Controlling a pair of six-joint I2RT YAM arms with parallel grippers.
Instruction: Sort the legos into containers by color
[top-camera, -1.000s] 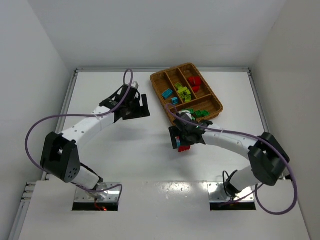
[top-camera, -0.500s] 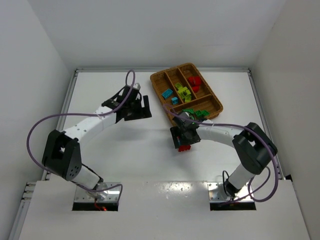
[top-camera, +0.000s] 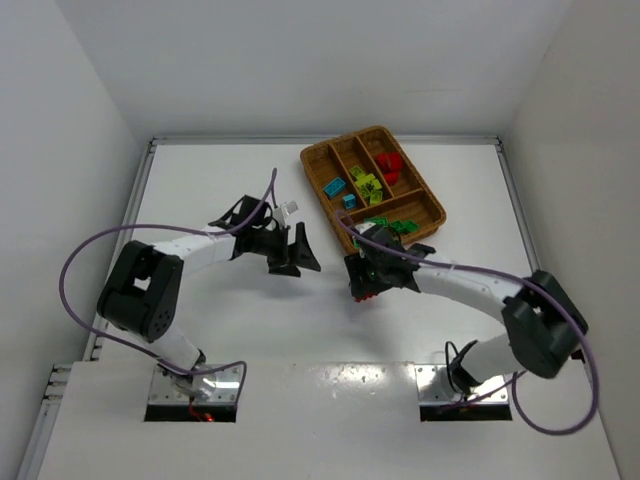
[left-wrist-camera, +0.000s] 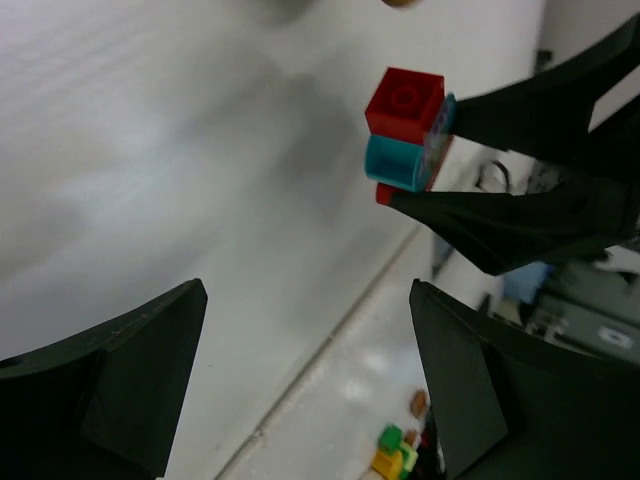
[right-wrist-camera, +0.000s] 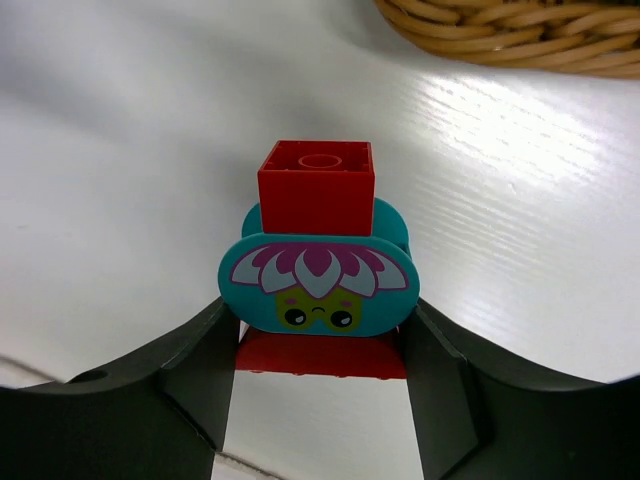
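Pinching a red-and-cyan lego clump (right-wrist-camera: 318, 240), the right tool (right-wrist-camera: 318, 325) is clamped on it; the left tool (left-wrist-camera: 305, 295), jaws apart, faces it, probably to split colours.

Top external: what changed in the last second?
The left end effector swung rightward in view toward the red-and-cyan clump, open and empty. The right end effector closed onto the clump. The clump's spot, the wicker tray and its bricks stayed put.
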